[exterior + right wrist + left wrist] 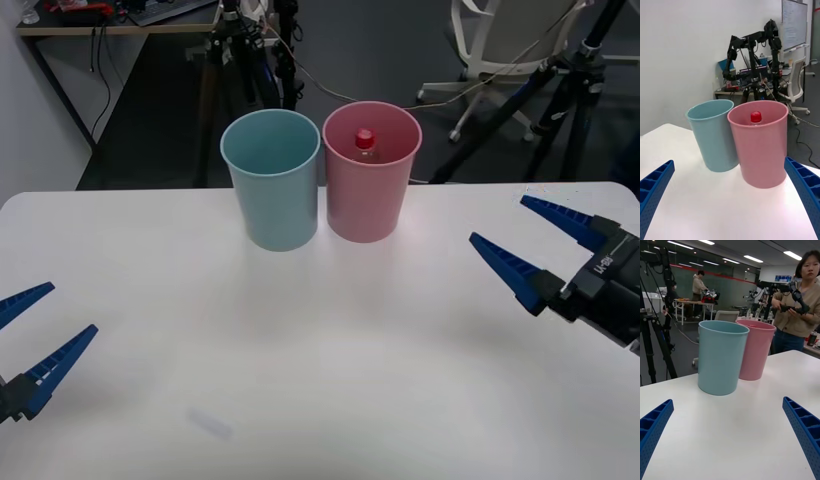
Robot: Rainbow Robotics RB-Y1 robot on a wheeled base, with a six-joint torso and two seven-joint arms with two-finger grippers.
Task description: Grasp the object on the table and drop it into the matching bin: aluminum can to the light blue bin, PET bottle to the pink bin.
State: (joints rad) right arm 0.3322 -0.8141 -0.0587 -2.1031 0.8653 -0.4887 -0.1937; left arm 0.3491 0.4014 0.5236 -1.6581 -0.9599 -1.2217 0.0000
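PET bottle (366, 143) is inside the pink bin (371, 195) — red cap up, standing upright near the bin's far wall; cap is also visible over the rim in the right wrist view (756, 117).

Right gripper (528, 246): fingers spread wide, holding nothing, hovering over the right side of the table (300, 380), well apart from the bins and pointing roughly toward them. In its own wrist view the two blue ribbed fingers (655, 191) sit at the bottom corners with bare tabletop between them.

Left gripper (36, 331): also wide, nothing between the fingers, raised above the left edge of the table near the front. Its fingers (805, 435) frame bare white table in the left wrist view.

Out from the grippers: pink bin and the light blue bin (271, 180) stand upright side by side at the far middle of the table, walls touching or nearly so — can't tell which. Blue is on the robot's left, pink on the right. Blue bin's interior shows nothing inside from the front view.

Small faint mark or scrap (210, 423) on the tabletop near the front, left of centre — too blurred to say what it is.
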